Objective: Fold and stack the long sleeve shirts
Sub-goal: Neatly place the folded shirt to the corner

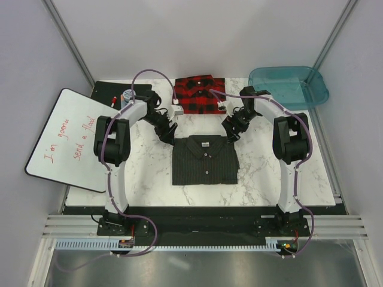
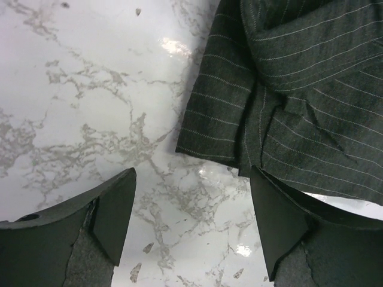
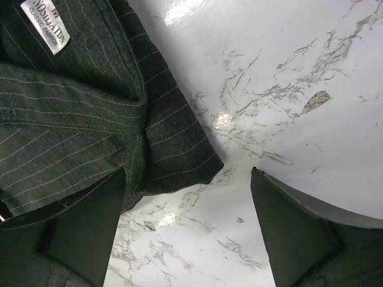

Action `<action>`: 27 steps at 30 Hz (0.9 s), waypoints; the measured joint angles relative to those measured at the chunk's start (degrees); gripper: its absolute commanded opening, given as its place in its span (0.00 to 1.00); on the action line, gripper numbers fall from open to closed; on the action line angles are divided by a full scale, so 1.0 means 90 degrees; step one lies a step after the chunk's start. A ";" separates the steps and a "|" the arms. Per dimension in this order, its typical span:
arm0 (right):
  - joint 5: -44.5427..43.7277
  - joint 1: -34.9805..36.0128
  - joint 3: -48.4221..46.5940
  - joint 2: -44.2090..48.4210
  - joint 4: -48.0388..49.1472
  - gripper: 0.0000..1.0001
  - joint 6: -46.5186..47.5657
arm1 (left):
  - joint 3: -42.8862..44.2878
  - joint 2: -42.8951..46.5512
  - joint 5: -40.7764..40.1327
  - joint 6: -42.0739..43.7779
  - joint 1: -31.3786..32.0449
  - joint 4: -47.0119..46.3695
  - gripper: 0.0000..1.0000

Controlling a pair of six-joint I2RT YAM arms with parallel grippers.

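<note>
Both pairs of jaws stood wide open and held nothing. The left gripper hung over bare marble just beside one far corner of the dark pinstriped shirt. The right gripper hung by the other. That shirt lay folded in the middle of the table. The red plaid shirt lay folded at the far edge, apart from it. So the folding looked done and only the stacking was left. Only the top view showed both shirts. The right wrist view and the top view showed the white neck label.
</note>
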State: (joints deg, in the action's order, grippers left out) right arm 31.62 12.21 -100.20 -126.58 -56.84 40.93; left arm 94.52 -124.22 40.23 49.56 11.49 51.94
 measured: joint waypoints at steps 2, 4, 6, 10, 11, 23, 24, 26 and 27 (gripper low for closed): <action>0.0017 -0.0012 0.0000 -0.0005 0.0005 0.86 0.0058 | 0.0022 -0.0017 0.0044 0.0124 0.0068 0.0041 0.81; 0.0032 -0.0019 0.0000 -0.0015 0.0012 0.81 0.0126 | 0.0022 -0.0017 0.0058 0.0216 0.0153 0.0070 0.79; 0.0085 -0.0017 0.0036 -0.0022 0.0036 0.78 0.0204 | 0.0022 -0.0019 0.0066 0.0289 0.0262 0.0104 0.77; 0.0228 0.0007 0.0119 -0.0019 0.0063 0.75 0.0340 | -0.0024 -0.0019 0.0073 0.0389 0.0379 0.0141 0.76; 0.0274 0.0010 0.0141 -0.0017 0.0075 0.73 0.0362 | -0.0049 -0.0019 0.0100 0.0420 0.0386 0.0143 0.75; 0.0614 0.0102 0.0556 0.0109 0.0248 0.49 0.0503 | -0.0488 0.0189 0.0219 0.0916 0.0542 0.0051 0.59; 0.0622 0.0119 0.0576 0.0109 0.0250 0.44 0.0495 | -0.0505 0.0192 0.0209 0.0942 0.0568 0.0049 0.50; 0.0624 0.0146 0.0605 0.0109 0.0253 0.29 0.0478 | -0.0522 0.0192 0.0185 0.0957 0.0602 0.0044 0.37; 0.0627 0.0155 0.0617 0.0109 0.0250 0.26 0.0486 | -0.0549 0.0192 0.0160 0.0962 0.0627 0.0029 0.26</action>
State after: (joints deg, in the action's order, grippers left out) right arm 37.26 13.61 -94.65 -125.60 -54.59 45.30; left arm 89.58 -122.50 41.67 58.22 17.12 52.21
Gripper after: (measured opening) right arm 0.402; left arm 0.470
